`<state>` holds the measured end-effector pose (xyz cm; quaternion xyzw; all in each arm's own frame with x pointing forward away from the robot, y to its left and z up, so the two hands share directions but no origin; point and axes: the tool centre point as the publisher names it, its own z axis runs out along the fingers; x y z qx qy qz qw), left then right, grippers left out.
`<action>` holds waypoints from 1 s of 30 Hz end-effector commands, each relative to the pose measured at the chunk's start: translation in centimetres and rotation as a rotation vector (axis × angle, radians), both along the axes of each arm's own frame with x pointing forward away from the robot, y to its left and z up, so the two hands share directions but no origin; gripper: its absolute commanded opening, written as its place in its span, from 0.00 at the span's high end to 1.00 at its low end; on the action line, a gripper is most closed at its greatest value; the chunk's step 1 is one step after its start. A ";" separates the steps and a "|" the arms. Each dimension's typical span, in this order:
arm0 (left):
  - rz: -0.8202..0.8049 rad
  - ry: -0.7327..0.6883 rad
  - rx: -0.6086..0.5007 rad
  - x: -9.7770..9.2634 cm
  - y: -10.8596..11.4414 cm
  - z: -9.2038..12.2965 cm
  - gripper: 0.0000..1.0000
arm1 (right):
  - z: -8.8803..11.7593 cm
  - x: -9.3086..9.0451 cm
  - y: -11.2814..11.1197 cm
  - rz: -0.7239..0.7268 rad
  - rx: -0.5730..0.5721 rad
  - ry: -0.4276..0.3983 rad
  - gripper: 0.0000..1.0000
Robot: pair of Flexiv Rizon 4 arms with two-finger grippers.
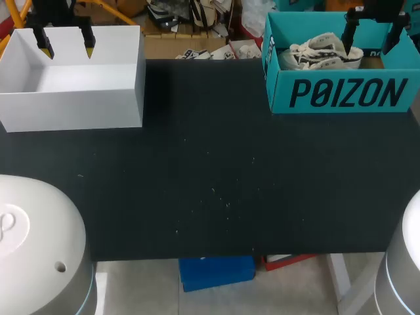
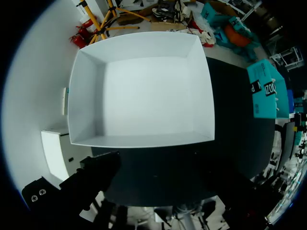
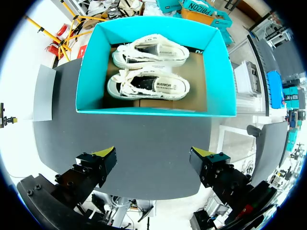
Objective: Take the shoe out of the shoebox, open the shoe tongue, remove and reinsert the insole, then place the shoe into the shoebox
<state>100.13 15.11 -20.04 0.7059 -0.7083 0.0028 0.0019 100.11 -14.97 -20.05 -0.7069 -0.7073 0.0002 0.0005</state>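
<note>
Teal shoebox (image 1: 341, 93) at 1 o'clock on the table (image 1: 210, 190) holds 2 white shoes (image 3: 148, 86), ahead of the spread right pincer (image 3: 153, 155); left pincer (image 1: 66, 49), also spread, at 11 o'clock.

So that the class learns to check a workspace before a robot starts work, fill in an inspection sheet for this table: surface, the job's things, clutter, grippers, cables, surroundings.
Surface: black table top, dotted with small pale specks.
Job's things: open teal cardboard shoebox at the far right corner. Inside it, side by side, are the first white canvas shoe and the second white canvas shoe, both with dark trim.
Clutter: open white rectangular box at the far left corner.
Grippers: left gripper open, up by the white box, holding nothing. Right gripper open, up by the shoebox, holding nothing.
Cables: nothing seen on the table.
Surroundings: nothing seen reaching over the table.
</note>
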 end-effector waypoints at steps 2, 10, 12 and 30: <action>0.002 0.001 0.004 -0.1 -0.1 0.1 0.00 | 0.0 0.0 0.0 0.000 0.000 0.000 0.00; 0.002 0.001 0.004 -0.1 -0.1 0.1 0.00 | 0.0 0.0 0.0 0.000 0.000 0.000 0.00; 0.002 0.001 0.004 -0.1 -0.1 0.1 0.00 | 0.0 0.0 0.0 0.000 0.000 0.000 0.00; 0.002 0.001 0.004 -0.1 -0.1 0.1 0.00 | 2.3 -1.3 -1.4 1.084 -0.171 0.009 0.00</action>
